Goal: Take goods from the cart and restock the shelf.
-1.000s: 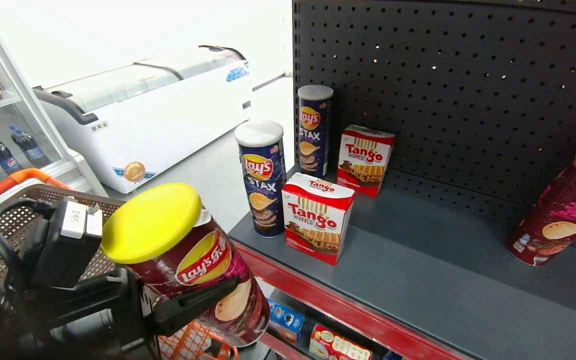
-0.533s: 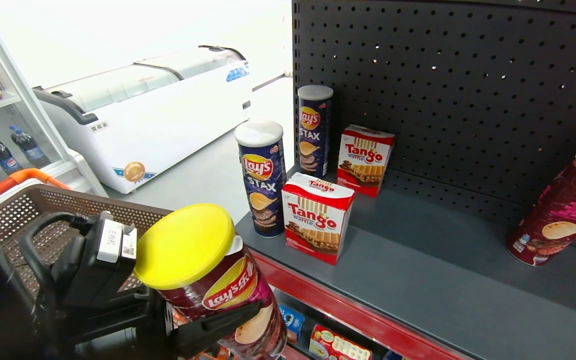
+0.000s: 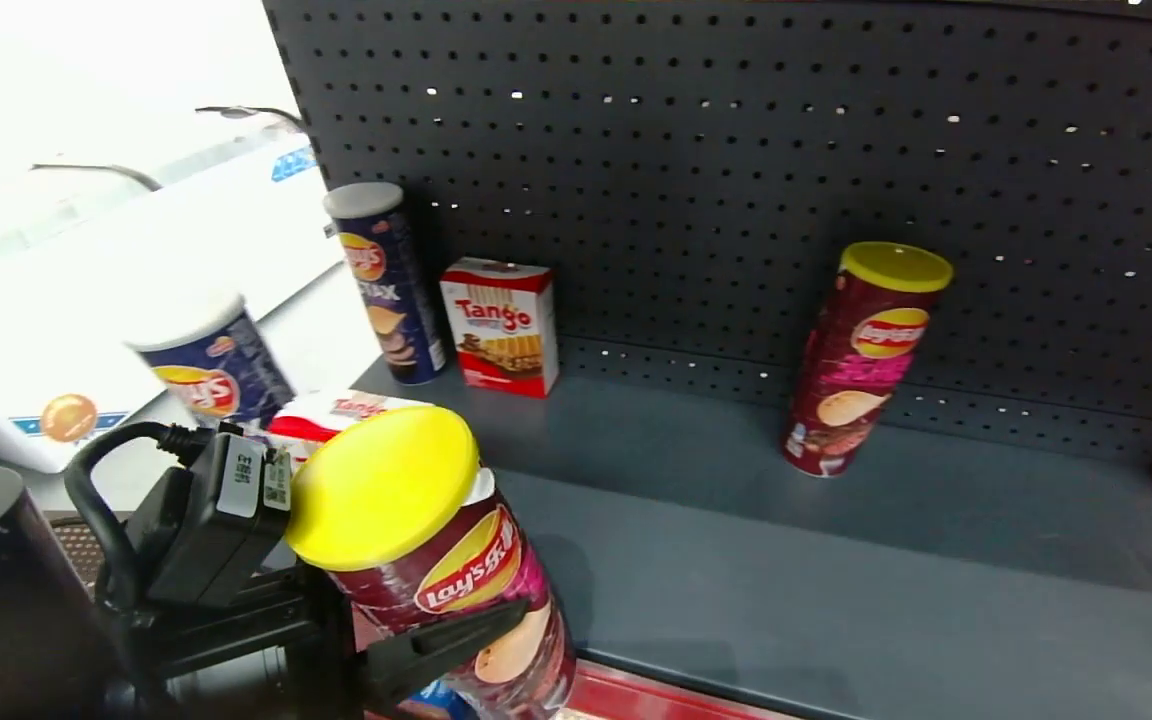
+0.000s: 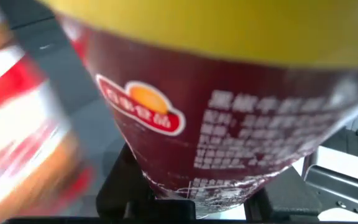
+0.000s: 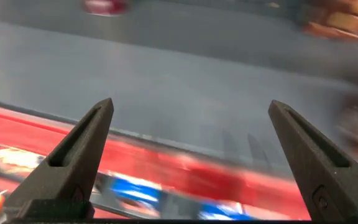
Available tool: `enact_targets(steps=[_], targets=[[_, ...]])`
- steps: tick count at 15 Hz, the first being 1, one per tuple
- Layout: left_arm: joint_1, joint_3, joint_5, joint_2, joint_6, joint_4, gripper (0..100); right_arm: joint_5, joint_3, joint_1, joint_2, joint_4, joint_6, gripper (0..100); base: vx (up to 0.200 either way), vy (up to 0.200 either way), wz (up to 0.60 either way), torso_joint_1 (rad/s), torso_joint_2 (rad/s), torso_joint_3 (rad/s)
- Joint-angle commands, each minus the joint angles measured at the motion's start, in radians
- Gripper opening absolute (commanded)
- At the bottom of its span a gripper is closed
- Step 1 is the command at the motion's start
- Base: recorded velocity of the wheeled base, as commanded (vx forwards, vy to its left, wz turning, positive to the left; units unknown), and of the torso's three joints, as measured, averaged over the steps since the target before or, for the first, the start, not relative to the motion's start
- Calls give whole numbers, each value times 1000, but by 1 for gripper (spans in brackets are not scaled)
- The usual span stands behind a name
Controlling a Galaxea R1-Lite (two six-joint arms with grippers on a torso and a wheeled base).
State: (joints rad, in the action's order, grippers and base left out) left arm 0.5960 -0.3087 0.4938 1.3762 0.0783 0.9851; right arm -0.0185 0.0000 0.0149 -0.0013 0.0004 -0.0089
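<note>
Grey shelf (image 3: 836, 580) and dark pegboard (image 3: 736, 150) spread ahead of the left gripper (image 3: 416, 640), which clamps a yellow-lidded maroon chip can (image 3: 456, 580) at the red front lip (image 3: 666, 695). Well beyond it stands a second maroon can (image 3: 861, 360). The right gripper (image 5: 191, 155) hangs wide open over that lip.

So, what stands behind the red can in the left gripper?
A red-and-white wafer box and a blue can; the yellow lid of the red can hides the box's lower part.
</note>
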Motion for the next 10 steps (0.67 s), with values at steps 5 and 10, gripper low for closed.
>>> enact_targets(steps=[5, 10], targets=[[-5, 0, 0, 1, -2, 1, 0, 0, 0, 0, 1, 0, 1, 100, 0, 0, 0, 0, 0, 0], [-7, 0, 0, -2, -2, 1, 0, 5, 0, 0, 1, 0, 1, 100, 0, 0, -120, 0, 2, 0]])
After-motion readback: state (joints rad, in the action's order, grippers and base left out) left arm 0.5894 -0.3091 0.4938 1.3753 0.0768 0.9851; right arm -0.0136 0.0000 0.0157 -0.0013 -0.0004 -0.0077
